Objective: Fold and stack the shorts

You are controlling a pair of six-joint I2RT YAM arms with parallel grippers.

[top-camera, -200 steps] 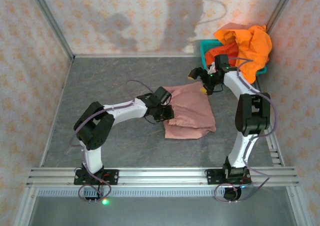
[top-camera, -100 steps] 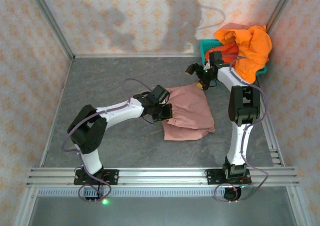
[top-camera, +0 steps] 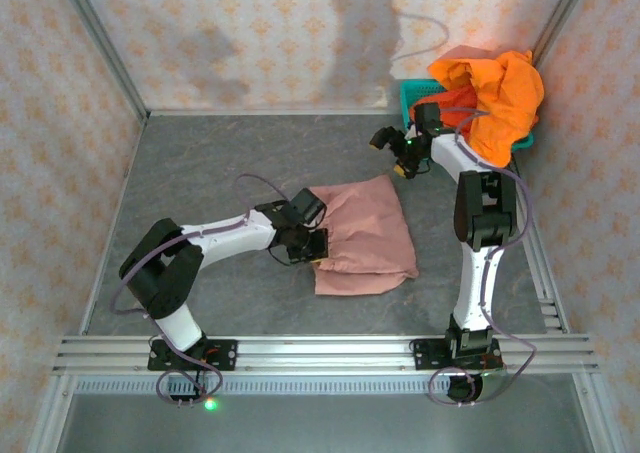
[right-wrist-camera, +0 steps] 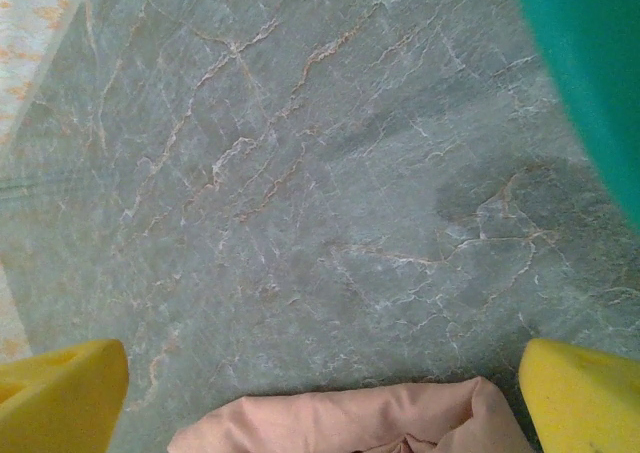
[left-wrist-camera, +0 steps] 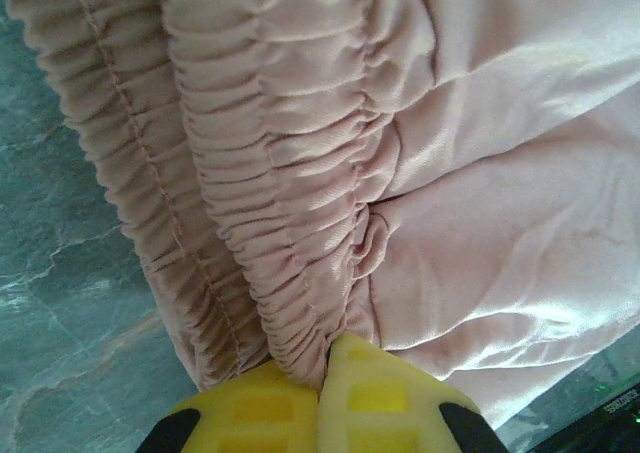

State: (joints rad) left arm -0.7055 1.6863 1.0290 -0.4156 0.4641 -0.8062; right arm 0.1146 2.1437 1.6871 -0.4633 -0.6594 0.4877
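While one dusty pink pair of shorts (top-camera: 365,243) is lying flat on the grey marbled table (top-camera: 220,163), right of centre, a heap of bright orange shorts (top-camera: 500,88) is sitting in the far right corner. It is spilling over one teal basket (top-camera: 412,98). How many orange pairs are making up that heap cannot be told, since the folds are running together.

Two arms are reaching in from the near edge. The left gripper (top-camera: 305,241) is resting at the pink pair's left edge. In the left wrist view its yellow pads (left-wrist-camera: 380,398) are pressing together, pinching the gathered elastic waistband (left-wrist-camera: 300,223).

The right gripper (top-camera: 392,155) is hovering above bare table between the pink pair's far corner and the basket. Its jaws are standing wide apart and holding nothing. In the right wrist view the pink cloth's far edge is showing low between them, and the basket wall is cutting across the upper right corner.

The orange heap is covering most of the basket's rim, and the right arm is crossing in front of its near side. Thin purple cables (top-camera: 262,178) are looping over both arms. Patterned walls (top-camera: 250,43) are closing in the table on three sides.
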